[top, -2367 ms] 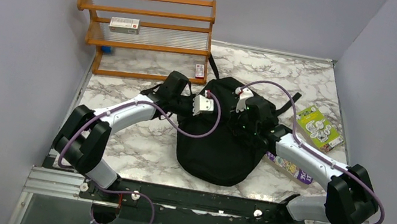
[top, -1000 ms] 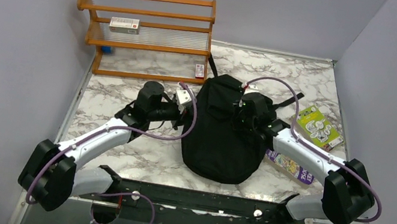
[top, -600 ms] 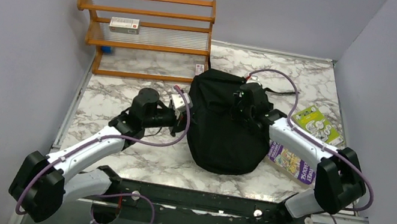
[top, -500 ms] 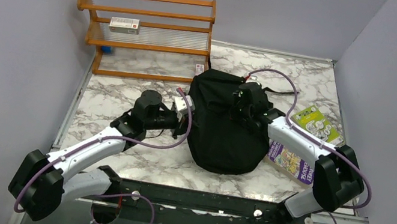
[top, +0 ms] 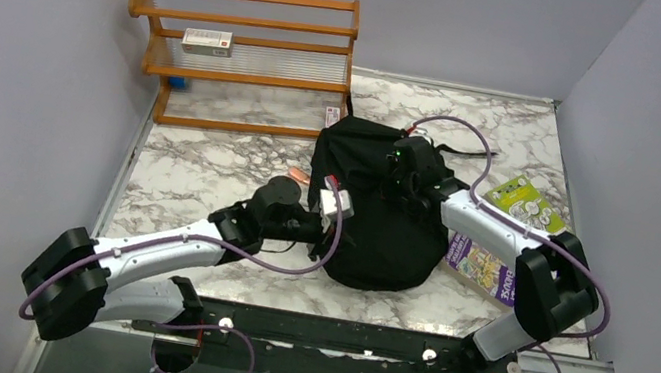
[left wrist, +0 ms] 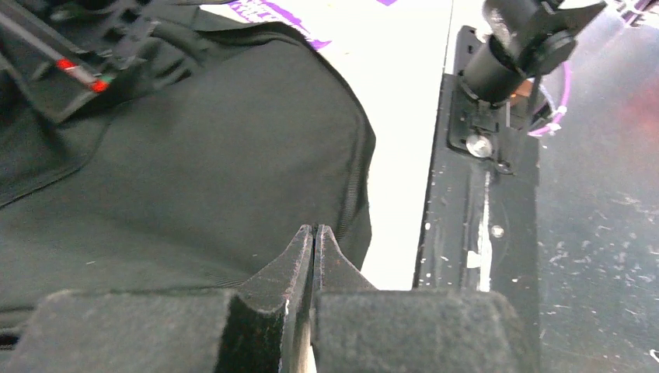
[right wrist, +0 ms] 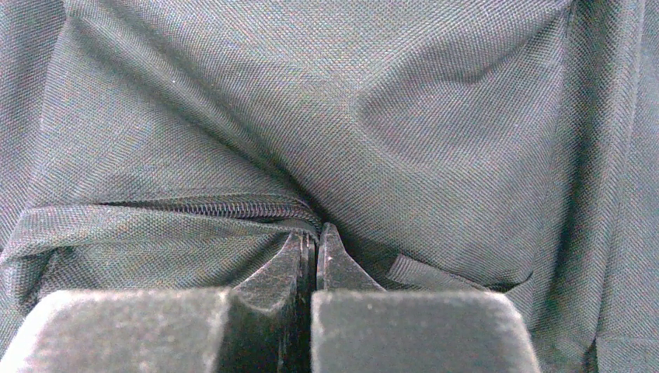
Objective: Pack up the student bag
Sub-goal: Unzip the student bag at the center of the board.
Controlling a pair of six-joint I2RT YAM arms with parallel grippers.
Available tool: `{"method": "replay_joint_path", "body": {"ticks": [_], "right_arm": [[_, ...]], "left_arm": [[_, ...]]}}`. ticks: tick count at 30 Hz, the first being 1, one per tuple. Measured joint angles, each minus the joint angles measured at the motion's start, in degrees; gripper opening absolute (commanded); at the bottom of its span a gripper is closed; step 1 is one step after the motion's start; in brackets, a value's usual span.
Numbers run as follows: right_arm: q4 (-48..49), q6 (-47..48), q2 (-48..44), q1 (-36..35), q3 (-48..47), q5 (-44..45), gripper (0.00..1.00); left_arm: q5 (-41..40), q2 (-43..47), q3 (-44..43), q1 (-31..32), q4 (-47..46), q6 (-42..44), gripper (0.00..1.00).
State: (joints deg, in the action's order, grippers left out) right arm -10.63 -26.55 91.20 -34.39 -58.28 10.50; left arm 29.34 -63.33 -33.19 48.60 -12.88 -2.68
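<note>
The student bag (top: 371,224), a large black fabric backpack, stands bunched up in the middle of the marble table. My right gripper (top: 409,162) sits on its top, shut. In the right wrist view its fingertips (right wrist: 315,233) pinch the fabric right at the end of a closed zip (right wrist: 225,208). My left gripper (top: 344,201) is at the bag's front left side, shut. In the left wrist view its closed tips (left wrist: 313,231) lie against the bag's smooth lower panel (left wrist: 194,171), with nothing visible between them.
A wooden rack (top: 243,81) stands at the back left, a small white box (top: 207,41) on its shelf. A green packet (top: 530,210) and a purple booklet (top: 485,270) lie right of the bag. A small pink item (top: 297,178) lies left of it. The black base rail (left wrist: 474,194) runs along the near edge.
My left arm has swung from the bag's left side round to its front left. The right gripper stayed on the bag's top, and the bag has bunched up and shifted slightly back.
</note>
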Motion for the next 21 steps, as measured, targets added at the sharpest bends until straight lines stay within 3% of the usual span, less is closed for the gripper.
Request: {"method": "replay_joint_path", "body": {"ticks": [7,18,21], "right_arm": [[-0.1,-0.7,0.8,0.0,-0.7,-0.2,0.01],[-1.2,-1.1,1.2,0.0,-0.7,-2.7,0.01],[-1.4,-1.0,1.1,0.0,-0.7,-3.0,0.07]], "left_arm": [[-4.2,-0.6,0.1,8.5,-1.3,-2.0,0.0],[-10.9,-9.1,0.1,19.1,-6.5,-3.5,0.0],[-12.9,-9.6,0.1,19.9,-7.6,-3.8,0.0]]}}
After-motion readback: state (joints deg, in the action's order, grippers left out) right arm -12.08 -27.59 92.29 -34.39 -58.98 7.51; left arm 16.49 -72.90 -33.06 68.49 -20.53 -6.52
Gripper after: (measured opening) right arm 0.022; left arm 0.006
